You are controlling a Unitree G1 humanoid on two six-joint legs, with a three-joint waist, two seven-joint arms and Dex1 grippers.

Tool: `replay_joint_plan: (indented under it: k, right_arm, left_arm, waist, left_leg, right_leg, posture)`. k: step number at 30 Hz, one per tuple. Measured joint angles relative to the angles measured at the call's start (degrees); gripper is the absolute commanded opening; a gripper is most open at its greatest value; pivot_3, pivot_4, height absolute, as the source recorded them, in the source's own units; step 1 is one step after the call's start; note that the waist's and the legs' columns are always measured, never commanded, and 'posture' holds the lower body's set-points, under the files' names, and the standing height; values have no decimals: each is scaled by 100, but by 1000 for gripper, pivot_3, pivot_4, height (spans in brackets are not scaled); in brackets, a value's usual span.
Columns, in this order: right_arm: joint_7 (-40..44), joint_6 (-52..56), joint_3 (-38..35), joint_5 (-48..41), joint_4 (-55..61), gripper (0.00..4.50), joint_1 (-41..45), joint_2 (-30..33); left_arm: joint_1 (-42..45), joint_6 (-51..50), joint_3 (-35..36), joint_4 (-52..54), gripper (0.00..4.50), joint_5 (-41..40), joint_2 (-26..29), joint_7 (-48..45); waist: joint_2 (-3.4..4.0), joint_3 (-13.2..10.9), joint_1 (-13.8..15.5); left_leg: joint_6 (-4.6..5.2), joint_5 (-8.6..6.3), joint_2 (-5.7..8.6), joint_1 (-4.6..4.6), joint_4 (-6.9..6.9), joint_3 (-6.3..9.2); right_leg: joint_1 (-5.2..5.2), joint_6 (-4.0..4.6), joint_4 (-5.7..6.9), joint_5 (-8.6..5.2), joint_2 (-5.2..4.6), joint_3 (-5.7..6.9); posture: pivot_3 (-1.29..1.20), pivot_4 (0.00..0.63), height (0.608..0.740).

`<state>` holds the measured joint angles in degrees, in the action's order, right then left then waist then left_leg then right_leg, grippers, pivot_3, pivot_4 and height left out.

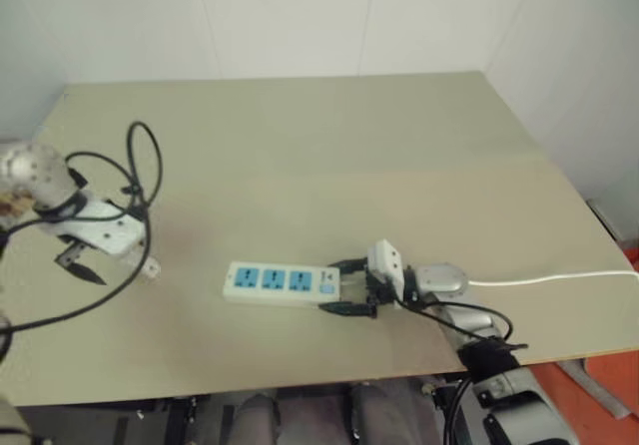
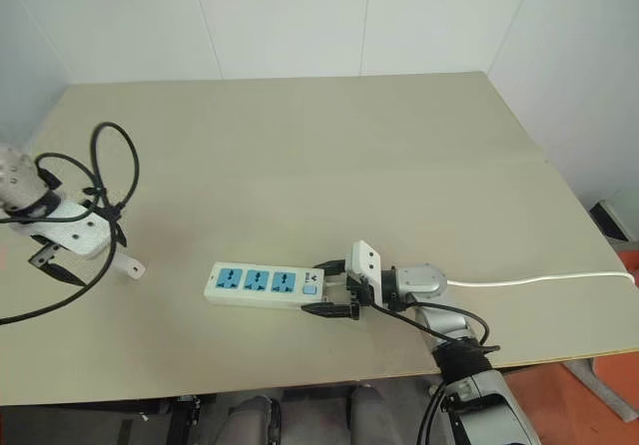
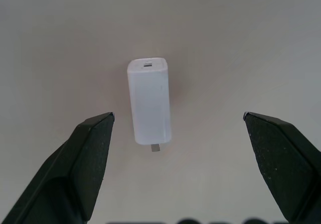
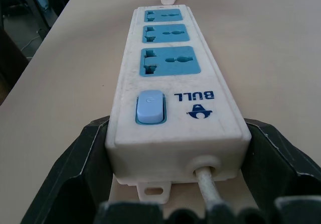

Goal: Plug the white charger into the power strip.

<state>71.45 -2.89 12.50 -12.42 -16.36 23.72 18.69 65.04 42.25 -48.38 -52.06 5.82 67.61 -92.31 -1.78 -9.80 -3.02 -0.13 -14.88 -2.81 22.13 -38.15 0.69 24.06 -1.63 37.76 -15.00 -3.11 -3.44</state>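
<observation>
Your right gripper (image 2: 335, 287) clamps the power strip (image 2: 265, 283) steady; your left gripper (image 3: 178, 128) hangs open, straddling the white charger (image 3: 149, 101).

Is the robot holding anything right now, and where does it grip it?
The right gripper clamps the power strip at its switch and cord end. The left gripper holds nothing, open above the white charger.

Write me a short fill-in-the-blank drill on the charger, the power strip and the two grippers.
1. The white charger lies flat on the ____.
2. The left gripper hangs over it with its fingers ____.
3. The right gripper clasps the power strip at its ____ end.
4. The strip has ____ blue socket faces.

Missing words: table; open; cord; three
</observation>
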Motion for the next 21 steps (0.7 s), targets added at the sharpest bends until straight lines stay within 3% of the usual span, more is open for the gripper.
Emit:
replay_joint_plan:
  k: [20,21]
  right_arm:
    - [-315,125,-23,-12,265,3411,-200,25]
    - [-324,142,-22,-11,290,3411,-213,28]
  left_arm:
    - [-320,386,810,-384,4500,1333,-845,342]
    - [-365,386,852,-378,4316,1397,-864,392]
  waist:
    - [-1,0,34]
    - [-1,0,37]
  left_leg:
    - [1,0,0,12,-38,0]
    - [1,0,0,12,-39,0]
  right_leg:
    - [11,0,24,0,0,-2]
    - [11,0,24,0,0,-2]
  posture:
    - [0,150,740]
    - [0,150,740]
